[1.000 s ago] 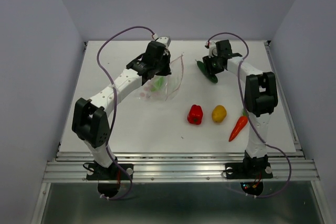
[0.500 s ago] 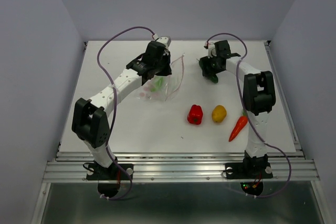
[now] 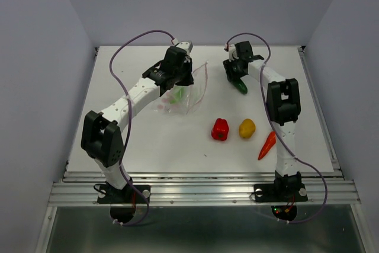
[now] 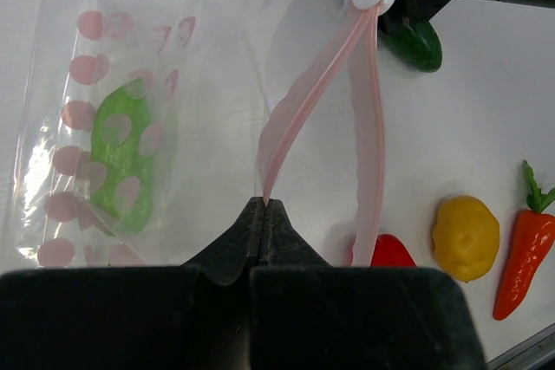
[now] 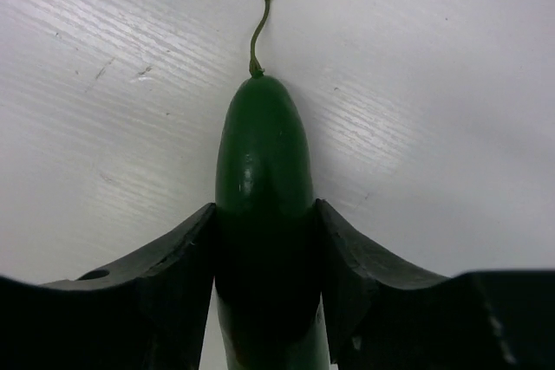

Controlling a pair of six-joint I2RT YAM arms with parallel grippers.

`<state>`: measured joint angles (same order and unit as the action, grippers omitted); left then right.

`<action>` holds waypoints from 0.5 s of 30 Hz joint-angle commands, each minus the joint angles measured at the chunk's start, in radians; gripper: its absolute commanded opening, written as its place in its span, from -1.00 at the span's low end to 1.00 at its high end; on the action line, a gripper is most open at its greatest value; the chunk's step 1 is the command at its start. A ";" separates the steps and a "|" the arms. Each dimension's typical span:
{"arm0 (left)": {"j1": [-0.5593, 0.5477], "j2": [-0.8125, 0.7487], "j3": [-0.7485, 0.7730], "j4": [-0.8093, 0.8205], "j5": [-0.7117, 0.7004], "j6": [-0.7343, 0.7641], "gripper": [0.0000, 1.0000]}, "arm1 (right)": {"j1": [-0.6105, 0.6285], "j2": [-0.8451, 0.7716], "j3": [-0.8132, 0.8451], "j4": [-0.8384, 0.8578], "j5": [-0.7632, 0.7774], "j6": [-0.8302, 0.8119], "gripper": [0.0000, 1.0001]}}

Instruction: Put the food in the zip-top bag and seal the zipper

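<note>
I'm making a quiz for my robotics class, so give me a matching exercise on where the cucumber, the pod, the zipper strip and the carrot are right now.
Things: 1 cucumber; 2 light green pod; 3 zipper strip; 4 carrot.
Places: A inside the zip-top bag; B pinched by the left gripper; C on the table beside the yellow piece; D gripped by the right gripper.
Pairs: 1-D, 2-A, 3-B, 4-C.
</note>
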<state>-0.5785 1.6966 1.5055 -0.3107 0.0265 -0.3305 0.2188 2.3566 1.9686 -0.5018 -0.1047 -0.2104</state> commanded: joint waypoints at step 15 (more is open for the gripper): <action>0.000 -0.023 0.047 0.012 0.030 -0.068 -1.00 | 0.011 -0.607 -0.647 0.692 -0.386 0.406 -0.48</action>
<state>-0.5789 1.6966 1.5055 -0.3111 0.0322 -0.3679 0.2237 1.9614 1.5440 -0.2848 -0.2462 0.0113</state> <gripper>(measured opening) 0.025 0.496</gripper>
